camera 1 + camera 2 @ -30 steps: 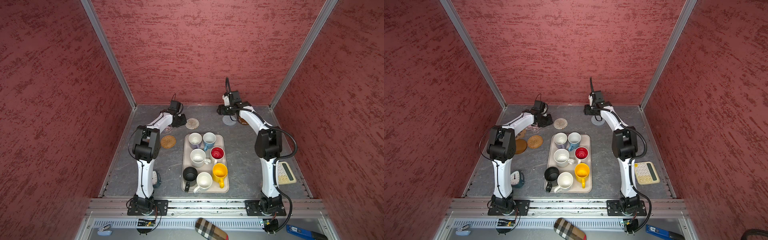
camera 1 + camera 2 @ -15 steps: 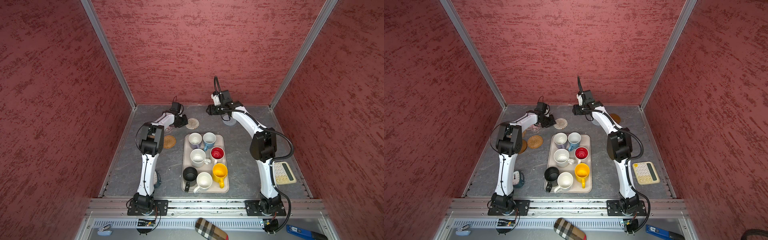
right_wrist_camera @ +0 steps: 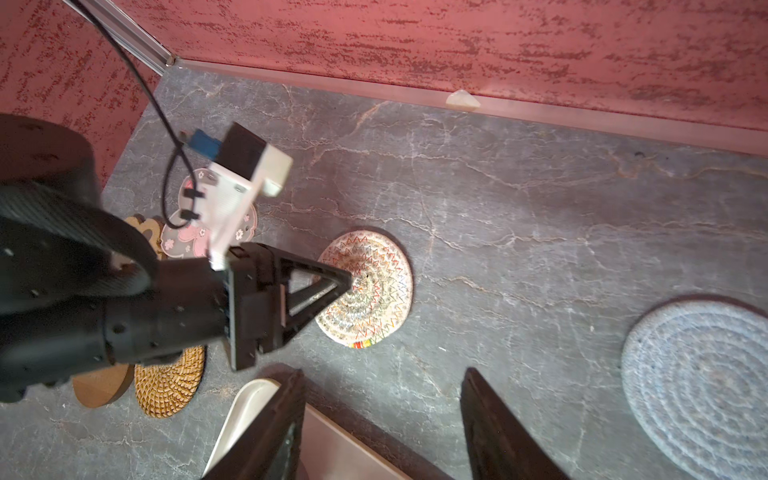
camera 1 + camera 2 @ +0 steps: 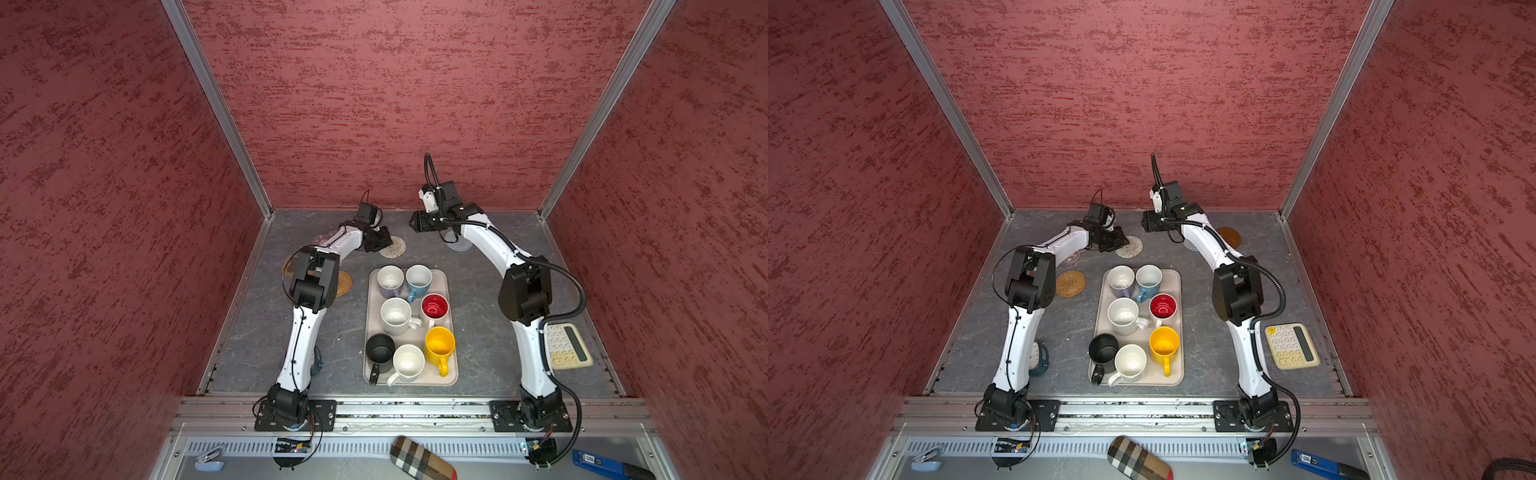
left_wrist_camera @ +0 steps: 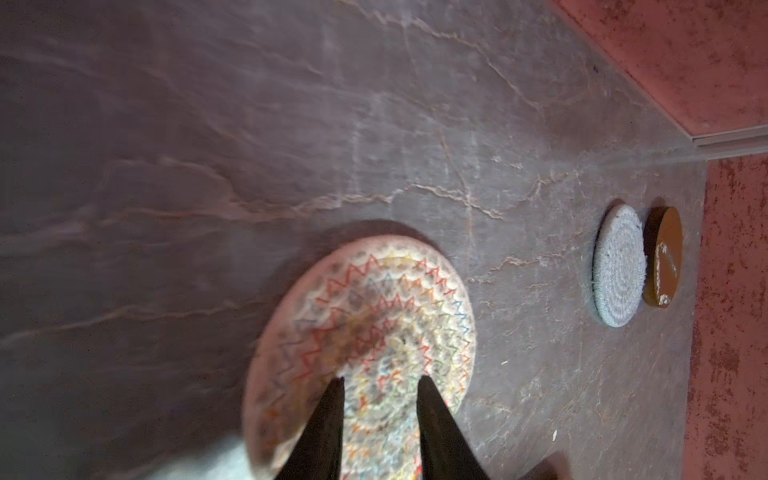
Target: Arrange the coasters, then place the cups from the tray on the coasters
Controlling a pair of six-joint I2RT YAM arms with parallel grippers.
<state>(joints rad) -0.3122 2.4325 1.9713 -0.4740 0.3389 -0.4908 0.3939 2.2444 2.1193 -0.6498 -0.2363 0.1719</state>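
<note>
My left gripper (image 5: 380,380) stands open with both fingertips down on the whitish woven coaster (image 5: 365,328) at the back of the table, as the right wrist view shows (image 3: 351,282). My right gripper (image 3: 384,372) hangs open and empty above the table behind the tray (image 4: 411,382), left of the grey-lavender coaster (image 4: 459,243). A brown disc (image 4: 1228,237) lies beside that one. The pink flower coaster (image 3: 187,241), paw coaster (image 3: 143,226), rattan coaster (image 4: 1070,283) and another brown disc (image 3: 97,386) lie at the back left. Several cups stand on the tray, among them yellow (image 4: 439,347) and black (image 4: 380,349).
A cream calculator (image 4: 567,346) lies by the right arm's base. A small blue-grey object (image 4: 1040,357) sits beside the left arm's lower link. Red walls close in the back and both sides.
My left gripper has moved right onto the woven coaster, which has shifted slightly right. My right gripper has swung left, away from above the grey-lavender coaster.
</note>
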